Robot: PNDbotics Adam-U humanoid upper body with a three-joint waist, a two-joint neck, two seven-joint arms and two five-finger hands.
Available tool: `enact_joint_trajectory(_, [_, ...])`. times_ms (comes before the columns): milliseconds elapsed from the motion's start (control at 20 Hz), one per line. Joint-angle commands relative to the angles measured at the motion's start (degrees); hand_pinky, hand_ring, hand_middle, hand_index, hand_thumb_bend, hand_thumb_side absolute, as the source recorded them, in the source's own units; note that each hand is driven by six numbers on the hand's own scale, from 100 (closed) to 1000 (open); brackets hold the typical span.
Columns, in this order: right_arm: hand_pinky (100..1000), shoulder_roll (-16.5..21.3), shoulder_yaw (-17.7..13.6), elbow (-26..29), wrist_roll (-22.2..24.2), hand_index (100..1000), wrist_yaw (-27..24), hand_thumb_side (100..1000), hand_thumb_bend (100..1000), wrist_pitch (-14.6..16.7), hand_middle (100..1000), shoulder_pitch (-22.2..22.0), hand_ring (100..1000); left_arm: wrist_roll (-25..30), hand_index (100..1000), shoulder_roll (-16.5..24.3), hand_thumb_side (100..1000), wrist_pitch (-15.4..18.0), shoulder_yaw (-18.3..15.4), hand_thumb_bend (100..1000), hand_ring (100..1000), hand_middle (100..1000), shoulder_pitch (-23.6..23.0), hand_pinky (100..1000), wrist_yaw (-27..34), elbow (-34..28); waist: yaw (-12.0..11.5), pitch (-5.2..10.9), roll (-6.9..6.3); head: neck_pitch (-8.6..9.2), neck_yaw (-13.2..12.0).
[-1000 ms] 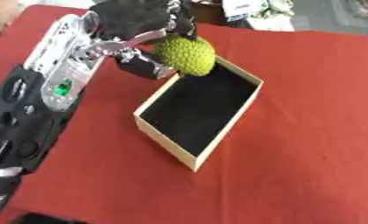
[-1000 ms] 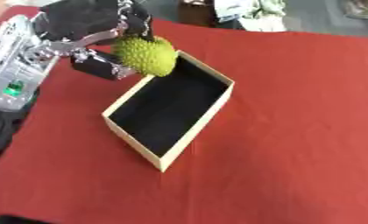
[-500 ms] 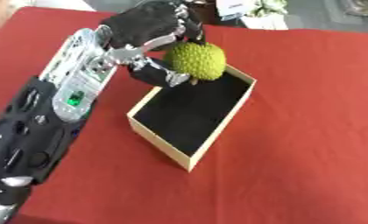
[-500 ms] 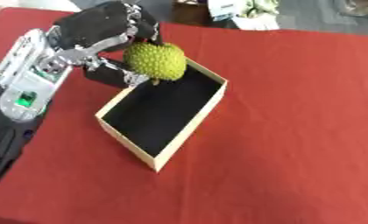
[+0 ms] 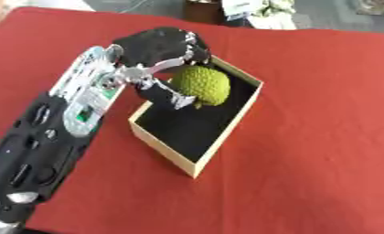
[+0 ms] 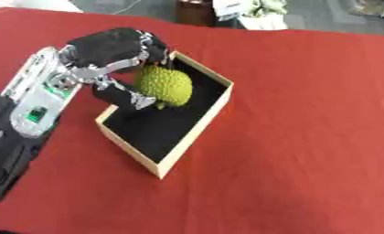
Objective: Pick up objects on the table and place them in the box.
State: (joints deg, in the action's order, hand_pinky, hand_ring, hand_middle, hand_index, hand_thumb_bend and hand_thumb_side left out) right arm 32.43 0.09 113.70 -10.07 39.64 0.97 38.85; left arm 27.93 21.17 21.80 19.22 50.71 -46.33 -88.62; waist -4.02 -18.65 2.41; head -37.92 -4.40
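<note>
Fingers of our left hand [image 5: 159, 59] are curled round the bumpy green fruit [image 5: 201, 85], thumb below and the rest over its top, so it hangs from our grasp rather than resting on anything we can see. We hold it over the far end of the open box [image 5: 173, 158], inside the line of the walls, because from there it can go straight down onto the black floor without catching a rim. Whether its underside already touches that floor we cannot tell. Our forearm comes in across the box's left wall, which keeps the near end of the box open and unshadowed. The box itself sits askew on the red tablecloth [image 5: 323, 137]. We judge the placing nearly done: only lowering and letting go remain. Our right hand shows in neither view.
</note>
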Motion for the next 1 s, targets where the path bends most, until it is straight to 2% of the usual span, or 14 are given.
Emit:
enact_joint_trajectory(50, [813,0.80,-0.40,0.89,-0.01,839,-0.24,787,100,-0.07,866,0.67,859,2.03,856,0.44,437,0.81,-0.19,225,657,701,0.50,647,-1.40,-0.96,-0.03,1.15,-0.14,0.07,0.16])
enact_joint_trajectory(100, [813,0.82,-0.42,0.89,-0.06,839,-0.24,790,100,-0.08,867,0.62,859,2.54,862,0.49,443,0.88,-0.35,231,672,714,0.39,694,-1.81,-1.16,-0.05,1.15,-0.15,0.08,0.19])
enact_joint_trajectory(150, [813,0.82,-0.46,0.89,-0.12,839,-0.23,786,100,-0.10,866,0.57,859,2.79,894,0.59,534,0.70,-0.66,312,759,779,0.34,745,-2.28,-1.36,-0.08,1.17,-0.13,0.09,0.24])
enact_joint_trajectory(250, [812,0.82,-0.52,0.89,-0.23,839,-0.23,785,100,-0.12,866,0.47,859,2.72,913,0.75,625,0.26,-1.14,409,793,809,0.26,791,-3.13,-1.87,-0.13,1.19,-0.11,0.17,0.32])
enact_joint_trajectory(350, [812,0.80,-0.55,0.89,-0.30,838,-0.24,785,100,-0.17,866,0.36,859,2.25,914,0.92,674,0.01,-1.48,455,801,811,0.18,804,-3.94,-2.56,-0.20,1.20,-0.09,0.28,0.37])
enact_joint_trajectory(550, [812,0.78,-0.58,0.89,-0.41,838,-0.26,783,100,-0.21,866,0.24,859,1.59,912,1.32,695,-0.26,-2.13,464,800,812,-0.07,801,-4.58,-3.64,-0.31,1.26,0.01,0.47,0.47])
enact_joint_trajectory(700, [813,0.84,-0.66,0.89,-0.71,838,-0.33,778,100,-0.07,865,0.32,859,1.21,905,1.75,667,-0.87,-3.11,412,789,802,-0.43,789,-3.68,-4.51,-0.35,1.33,0.16,0.50,0.40])
enact_joint_trajectory(800, [813,0.94,-0.82,0.89,-1.16,838,-0.42,773,100,0.10,865,0.39,859,0.26,892,2.45,675,-1.96,-4.38,283,769,784,-0.88,772,-2.04,-5.80,-0.41,1.37,0.23,0.52,0.36])
enact_joint_trajectory(850, [813,1.00,-0.92,0.89,-1.47,838,-0.49,766,100,0.20,865,0.42,859,-0.61,878,2.98,736,-2.77,-5.23,132,750,766,-1.28,761,-0.58,-6.85,-0.46,1.38,0.26,0.53,0.37])
enact_joint_trajectory(950, [810,1.08,-1.09,0.89,-2.25,837,-0.77,766,100,0.39,865,0.42,859,-3.57,855,4.49,807,-5.17,-7.75,100,714,736,-2.80,732,4.99,-10.00,-0.60,1.33,0.31,0.59,0.51])
enact_joint_trajectory(1000, [810,1.10,-1.17,0.89,-2.60,836,-1.01,766,100,0.41,865,0.29,859,-5.34,845,5.34,803,-6.88,-9.32,100,699,721,-3.90,720,8.73,-11.72,-0.70,1.30,0.32,0.63,0.70])
